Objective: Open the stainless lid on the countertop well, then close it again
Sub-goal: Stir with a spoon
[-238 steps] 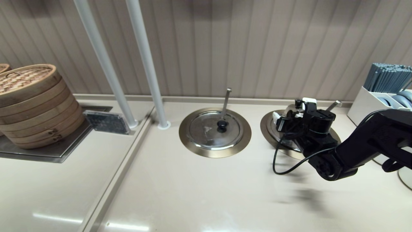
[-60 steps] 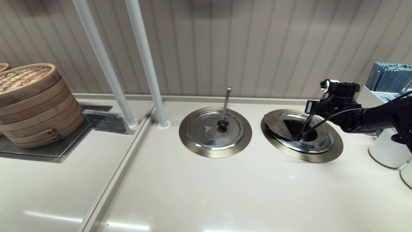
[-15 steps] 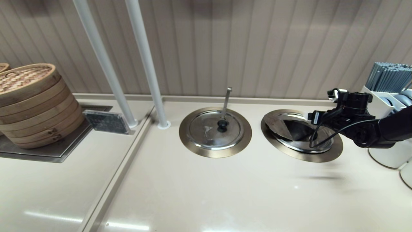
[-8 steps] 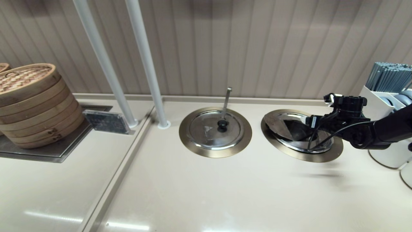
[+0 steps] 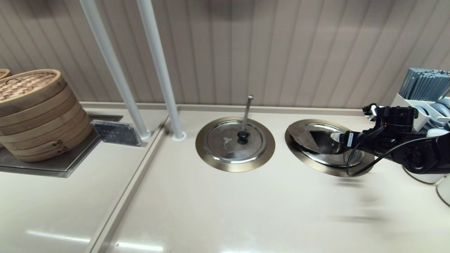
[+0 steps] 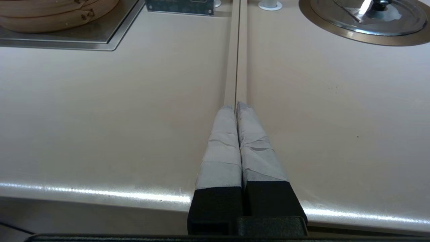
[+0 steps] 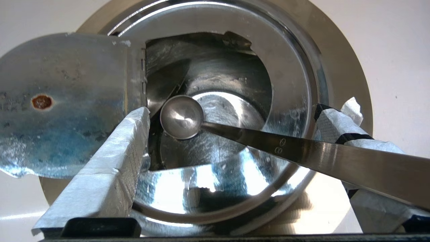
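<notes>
Both taped fingers (image 7: pixel 100 174) of the right gripper (image 7: pixel 231 141) stand wide apart, and they hold nothing. Between them, in the right wrist view, runs the long steel ladle handle (image 7: pixel 319 154), and its small round bowl (image 7: pixel 181 116) hangs inside the countertop well (image 7: pixel 349 84). I cannot tell if the handle touches the finger on its side. In the head view this gripper (image 5: pixel 342 137) is above the right edge of the well (image 5: pixel 327 170), and its black arm comes from the right side of the counter.

The well is open. The stainless lid (image 7: pixel 63 101) is folded back on its hinge, so its flat part lies over one side of the wide bronze rim, and the shiny inner wall and the bottom are visible. In the head view the lid (image 5: pixel 304 135) covers the left part of the opening. Its knob is not visible.

The left gripper (image 6: pixel 237 106) is parked low at the front edge of the counter, with its two taped fingers (image 6: pixel 221 148) pressed together and empty. It points along the seam of the countertop (image 6: pixel 100 101).

To the left of the open well is the twin well (image 5: pixel 235 167), with its lid (image 5: pixel 228 144) down, a black knob (image 5: pixel 242 135) in the middle and an almost upright ladle handle (image 5: pixel 247 110). Further left stands a stack of bamboo steamers (image 5: pixel 35 112). A white utensil holder (image 5: pixel 416 105) stands at the far right, behind the right arm.
</notes>
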Robot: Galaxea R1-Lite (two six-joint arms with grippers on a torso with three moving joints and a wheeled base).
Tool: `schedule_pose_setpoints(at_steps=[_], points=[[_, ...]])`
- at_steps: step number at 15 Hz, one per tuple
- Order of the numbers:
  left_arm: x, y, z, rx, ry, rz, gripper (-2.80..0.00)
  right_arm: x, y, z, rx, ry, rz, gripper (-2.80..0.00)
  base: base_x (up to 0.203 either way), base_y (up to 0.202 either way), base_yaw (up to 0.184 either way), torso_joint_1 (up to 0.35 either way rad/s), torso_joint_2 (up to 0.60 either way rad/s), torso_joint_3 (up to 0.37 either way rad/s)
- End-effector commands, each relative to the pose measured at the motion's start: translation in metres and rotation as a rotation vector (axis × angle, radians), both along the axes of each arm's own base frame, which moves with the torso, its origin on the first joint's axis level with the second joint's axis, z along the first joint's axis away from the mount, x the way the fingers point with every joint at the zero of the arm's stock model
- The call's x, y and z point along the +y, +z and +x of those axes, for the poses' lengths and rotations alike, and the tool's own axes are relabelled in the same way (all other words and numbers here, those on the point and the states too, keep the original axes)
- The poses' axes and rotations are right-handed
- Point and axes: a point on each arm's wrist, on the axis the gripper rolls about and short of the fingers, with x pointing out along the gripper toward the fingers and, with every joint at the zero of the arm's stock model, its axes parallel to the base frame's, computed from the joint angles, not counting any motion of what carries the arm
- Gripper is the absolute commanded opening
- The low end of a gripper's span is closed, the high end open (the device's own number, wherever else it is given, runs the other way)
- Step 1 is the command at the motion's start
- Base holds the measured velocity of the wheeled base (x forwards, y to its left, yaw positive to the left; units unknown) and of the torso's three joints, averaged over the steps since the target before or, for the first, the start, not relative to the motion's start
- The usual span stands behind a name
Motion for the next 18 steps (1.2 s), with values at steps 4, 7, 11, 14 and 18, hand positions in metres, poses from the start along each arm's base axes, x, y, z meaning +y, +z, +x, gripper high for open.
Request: schedule_pose_setpoints(at_steps=[4, 7, 11, 14, 18], points=[[0.000, 0.000, 0.000, 0.000, 0.000, 0.000, -2.80, -0.002, -0.003, -0.010, 0.023, -0.015, 0.015, 0.00, 0.000, 0.000, 0.000, 0.000, 0.00, 0.000], [0.000, 0.000, 0.000, 0.000, 0.000, 0.000, -2.80, -0.001, -0.015, -0.014, 0.067, -0.013, 0.020, 0.00, 0.000, 0.000, 0.000, 0.000, 0.00, 0.000], [0.000, 0.000, 0.000, 0.000, 0.000, 0.000, -2.80, -0.002, -0.045, -0.003, 0.143, -0.013, 0.029, 0.00, 0.000, 0.000, 0.000, 0.000, 0.00, 0.000], [0.000, 0.000, 0.000, 0.000, 0.000, 0.000, -2.80, 0.005, -0.046, -0.007, 0.152, 0.001, 0.040, 0.00, 0.000, 0.000, 0.000, 0.000, 0.00, 0.000], [0.000, 0.000, 0.000, 0.000, 0.000, 0.000, -2.80, 0.029, -0.011, -0.039, 0.094, 0.063, 0.041, 0.00, 0.000, 0.000, 0.000, 0.000, 0.00, 0.000]])
